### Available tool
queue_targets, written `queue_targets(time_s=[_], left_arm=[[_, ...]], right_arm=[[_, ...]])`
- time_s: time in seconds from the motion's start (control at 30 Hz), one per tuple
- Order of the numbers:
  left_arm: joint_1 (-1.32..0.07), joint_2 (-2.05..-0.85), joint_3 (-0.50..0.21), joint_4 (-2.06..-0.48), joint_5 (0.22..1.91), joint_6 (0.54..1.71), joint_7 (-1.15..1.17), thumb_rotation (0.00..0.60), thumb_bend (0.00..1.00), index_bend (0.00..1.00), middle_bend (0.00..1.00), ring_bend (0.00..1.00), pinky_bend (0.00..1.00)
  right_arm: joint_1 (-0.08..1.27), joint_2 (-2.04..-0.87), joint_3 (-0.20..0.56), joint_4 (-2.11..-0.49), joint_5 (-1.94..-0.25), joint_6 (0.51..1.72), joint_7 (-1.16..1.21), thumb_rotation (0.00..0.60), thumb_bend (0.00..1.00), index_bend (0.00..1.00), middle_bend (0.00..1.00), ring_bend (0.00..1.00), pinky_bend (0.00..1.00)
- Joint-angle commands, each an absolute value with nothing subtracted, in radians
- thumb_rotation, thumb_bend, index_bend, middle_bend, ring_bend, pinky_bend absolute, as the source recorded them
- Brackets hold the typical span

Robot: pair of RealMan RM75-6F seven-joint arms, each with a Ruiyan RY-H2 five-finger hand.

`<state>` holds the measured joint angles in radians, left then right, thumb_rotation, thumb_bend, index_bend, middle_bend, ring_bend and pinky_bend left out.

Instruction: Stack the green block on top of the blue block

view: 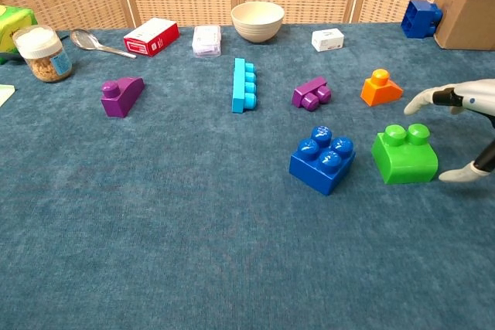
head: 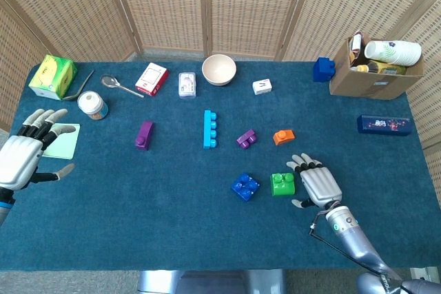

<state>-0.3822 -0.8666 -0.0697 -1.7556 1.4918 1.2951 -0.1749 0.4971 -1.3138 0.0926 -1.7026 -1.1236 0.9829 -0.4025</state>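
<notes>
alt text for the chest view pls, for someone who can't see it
The robot's right hand reaches in open from the right edge, just beside a green block that sits next to a blue block on a blue-carpeted table. Further back lie an orange block, purple pieces, a cyan brick and a bowl.

The right robot hand (head: 318, 184) and left robot hand (head: 22, 158) hover with fingers spread, holding nothing.

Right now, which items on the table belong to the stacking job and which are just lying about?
Job:
- green block
- blue block
- right robot hand, open beside the green one

Lying about:
- cyan brick
- orange piece
- two purple pieces
- bowl
- spoon
- jar
- cardboard box
</notes>
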Motion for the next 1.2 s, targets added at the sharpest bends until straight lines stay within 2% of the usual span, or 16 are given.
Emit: queue_targets(time_s=[0.03, 0.63, 0.9, 1.2], left_arm=[[-0.381, -0.869, -0.071, -1.753, 1.495, 1.295, -0.178, 0.542, 0.31, 0.24, 0.07, 0.00, 0.00], [-0.355, -0.881, -0.069, -1.711, 1.503, 1.292, -0.225, 0.540, 0.31, 0.24, 0.07, 0.00, 0.00], [-0.346, -0.886, -0.070, -1.690, 1.504, 1.296, -0.246, 0.541, 0.31, 0.24, 0.06, 0.00, 0.00], [-0.344, -0.885, -0.073, -1.689, 1.505, 1.292, -0.243, 0.539, 0.31, 0.24, 0.06, 0.00, 0.00]], right_arm=[[0.499, -1.319, 0.089, -1.699, -1.116, 0.986, -0.406, 0.472, 0.18, 0.16, 0.09, 0.00, 0.19], [0.545, -1.360, 0.086, -1.690, -1.034, 0.970, -0.456, 0.485, 0.19, 0.26, 0.11, 0.00, 0.19], [0.563, -1.378, 0.089, -1.671, -1.002, 0.965, -0.461, 0.547, 0.19, 0.30, 0.12, 0.00, 0.19], [0.572, -1.375, 0.088, -1.665, -0.987, 0.964, -0.451, 0.549, 0.20, 0.32, 0.12, 0.00, 0.19]])
